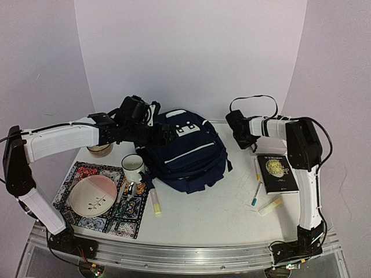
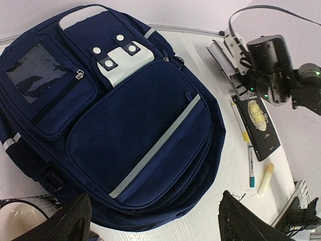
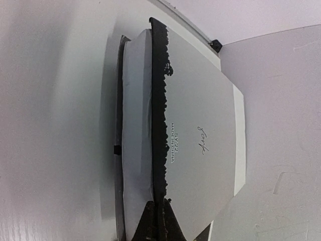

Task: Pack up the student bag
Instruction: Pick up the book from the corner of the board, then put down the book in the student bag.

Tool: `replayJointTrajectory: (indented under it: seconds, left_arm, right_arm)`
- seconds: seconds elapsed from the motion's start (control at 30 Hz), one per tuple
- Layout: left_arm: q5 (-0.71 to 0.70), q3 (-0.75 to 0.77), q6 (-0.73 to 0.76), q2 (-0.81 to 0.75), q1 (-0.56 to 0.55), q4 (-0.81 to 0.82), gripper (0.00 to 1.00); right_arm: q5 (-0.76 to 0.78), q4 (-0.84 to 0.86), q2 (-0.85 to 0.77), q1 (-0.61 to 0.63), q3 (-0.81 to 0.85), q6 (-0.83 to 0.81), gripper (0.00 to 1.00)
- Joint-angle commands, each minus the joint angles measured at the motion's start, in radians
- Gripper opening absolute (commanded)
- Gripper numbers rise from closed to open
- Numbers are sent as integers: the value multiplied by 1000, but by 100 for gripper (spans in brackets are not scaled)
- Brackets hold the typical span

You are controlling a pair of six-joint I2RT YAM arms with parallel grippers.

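The student bag (image 1: 186, 153) lies flat mid-table, dark navy with a thin pale stripe and white patches; in the left wrist view the bag (image 2: 125, 125) fills most of the frame. My left gripper (image 1: 164, 135) hovers over the bag's left top corner, its jaws wide open with nothing between them (image 2: 155, 223). My right gripper (image 1: 253, 145) is at the back right, shut on the rough black edge of a flat grey case (image 3: 200, 125). That case (image 1: 271, 145) rests on the table just behind a black book (image 1: 278, 172).
Right of the bag lie the black book (image 2: 258, 125), a yellow-capped pen (image 2: 239, 123), a teal-capped pen (image 2: 251, 168) and a pale yellow marker (image 2: 266, 178). On the left are a patterned placemat (image 1: 130, 223) with a pink plate (image 1: 91, 195), a mug (image 1: 133, 167) and another yellow marker (image 1: 155, 202).
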Motion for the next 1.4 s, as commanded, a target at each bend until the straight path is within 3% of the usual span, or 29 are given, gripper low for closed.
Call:
replayJointTrajectory:
  seconds: [0.0,0.47,0.73,1.1,1.37]
  left_arm:
    - [-7,18,-58,-3,18,10,89]
    - [110,98,-216,72,39,22,89]
    - [214,117,-361,131,39,145,89]
    - [370,119,-619,271,37,397,85]
    - [407,152,-691,355,7,468,86]
  right_arm:
    - [30,-46,-172,27,-53,-26,0]
    - [15,-44,-512,231,-283,35,0]
    - [-33,39,-670,365,-425,44,0]
    - [-24,161,-754,521,-558,56,0]
    - [-20,204,-731,597,-574,70,0]
